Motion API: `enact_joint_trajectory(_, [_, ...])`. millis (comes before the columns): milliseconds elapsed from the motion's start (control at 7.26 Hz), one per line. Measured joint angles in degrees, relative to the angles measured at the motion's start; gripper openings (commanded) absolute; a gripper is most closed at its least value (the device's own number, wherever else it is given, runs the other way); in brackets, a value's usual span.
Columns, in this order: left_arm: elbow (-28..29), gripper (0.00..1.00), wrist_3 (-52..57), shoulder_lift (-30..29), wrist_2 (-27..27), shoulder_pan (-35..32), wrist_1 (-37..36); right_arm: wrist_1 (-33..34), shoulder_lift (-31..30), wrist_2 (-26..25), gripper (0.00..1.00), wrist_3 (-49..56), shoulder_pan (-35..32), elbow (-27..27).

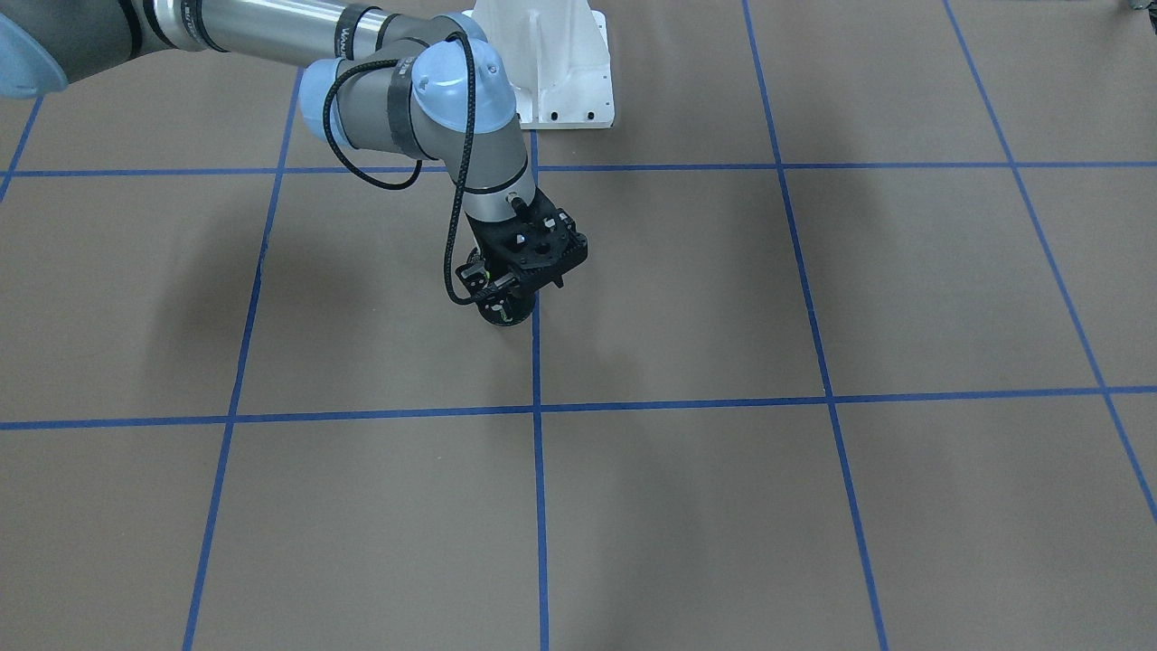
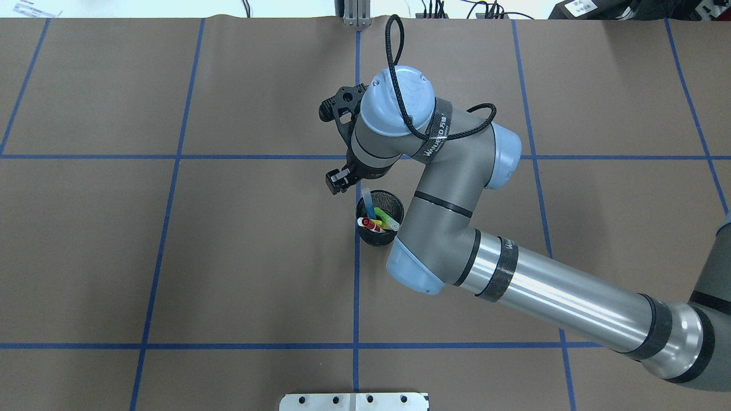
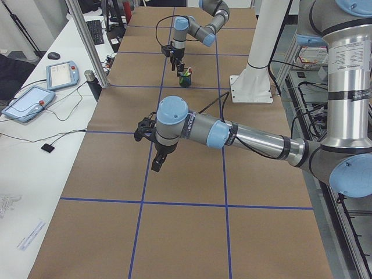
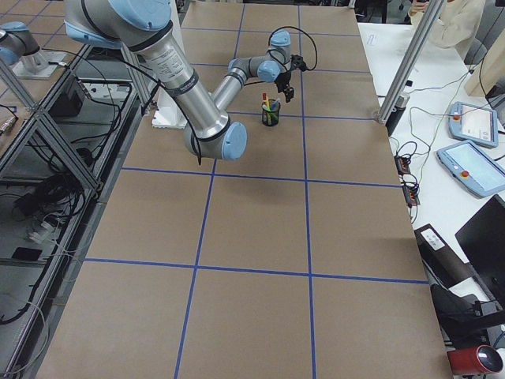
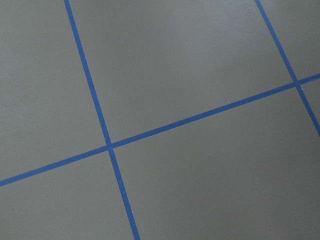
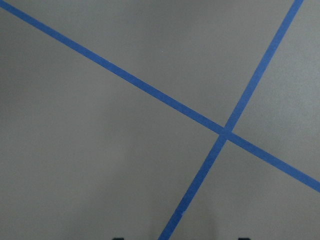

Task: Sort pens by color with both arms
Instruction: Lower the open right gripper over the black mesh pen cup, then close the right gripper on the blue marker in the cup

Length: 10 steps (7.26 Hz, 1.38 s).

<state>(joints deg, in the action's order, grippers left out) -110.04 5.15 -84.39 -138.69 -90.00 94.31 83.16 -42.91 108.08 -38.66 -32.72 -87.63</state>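
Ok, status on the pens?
Right gripper open, beside cup. Left gripper over table, state unclear. All four pens in cup. Nothing blocking.

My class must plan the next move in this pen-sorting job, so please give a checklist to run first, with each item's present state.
1. Cup holds everything: ok; blue pen, red-capped pen, green pen and yellow pen stand inside.
2. Right gripper empty: ok; it looks open.
3. Right gripper over the cup: not ok; it hangs beside it, off the far side.
4. Left gripper open: cannot tell.
5. Left gripper away from the cup: ok; far along the table.
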Motion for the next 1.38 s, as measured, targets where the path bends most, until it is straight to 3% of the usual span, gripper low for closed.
enact_joint_trajectory(826, [0.03,1.0,-0.05,-0.83,0.02,0.0,-0.26,2.78,-3.69,0.36,0.71,-0.12,-0.02,-4.82])
enact_joint_trajectory(1377, [0.09,1.0,-0.05,-0.86,0.08,0.06,-0.26,2.93,-2.92,0.16,0.69,-2.08,0.55,-4.28])
